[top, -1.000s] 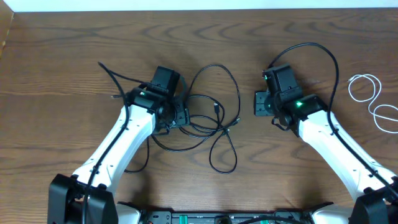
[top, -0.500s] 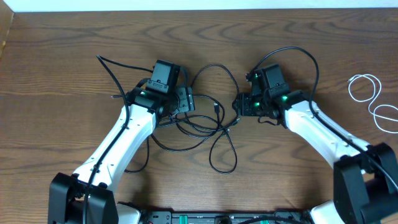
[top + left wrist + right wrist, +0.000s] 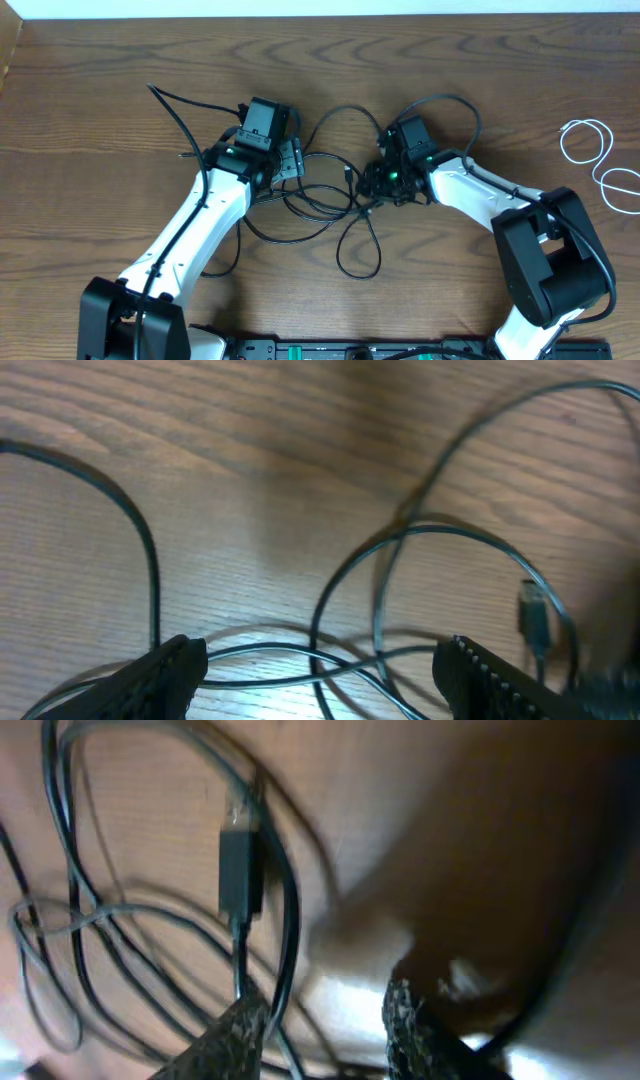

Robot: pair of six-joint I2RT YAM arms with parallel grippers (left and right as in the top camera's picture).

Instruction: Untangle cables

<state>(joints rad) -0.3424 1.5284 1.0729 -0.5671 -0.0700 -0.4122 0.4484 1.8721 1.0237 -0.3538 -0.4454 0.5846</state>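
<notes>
The wooden bench (image 3: 120, 80) is carrying everything, and most of it is lying bare. Both white arms are angling inward from the near edge, so that their tips are meeting at the one knotted patch.

The black cables (image 3: 345, 215) are lying heaped in overlapping loops at the middle of the bench, between the two arms. One long loop is trailing toward the near edge. The white cable (image 3: 585, 140) is lying coiled by itself at the far right, well apart from the knot, and probably needs no freeing.

The left end effector (image 3: 291, 160) is hovering fairly high at the left side of the tangle. Its fingers (image 3: 170, 665) are standing widely spread, with several crossing strands running loose between them. That looks like lining up for a grasp, not a hold.

The right end effector (image 3: 372, 182) is sitting at the right side of the knot. It is only partly spread, with bare bench showing between its fingers (image 3: 410, 1020). One strand is passing just inside a finger, and nothing looks pinched.

A small black plug (image 3: 240, 870) is lying just ahead of it, likely the loose end worth drawing out.
</notes>
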